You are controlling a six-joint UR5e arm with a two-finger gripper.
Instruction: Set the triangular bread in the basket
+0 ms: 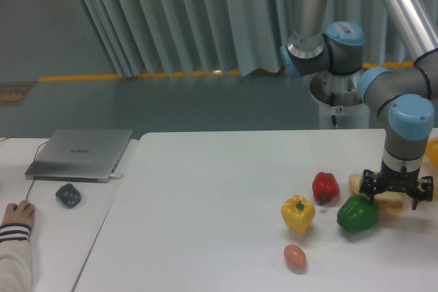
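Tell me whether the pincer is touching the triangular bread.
Cannot tell. In the camera view the pincer sits directly over the triangular bread, hiding most of it, so neither contact nor a gap shows.

A yellow pepper (298, 213), red pepper (326, 187) and green pepper (357, 214) sit on the white counter (205, 203), an egg (295, 257) nearer the front; a closed laptop (81, 154) and dark mouse (68, 195) lie far left
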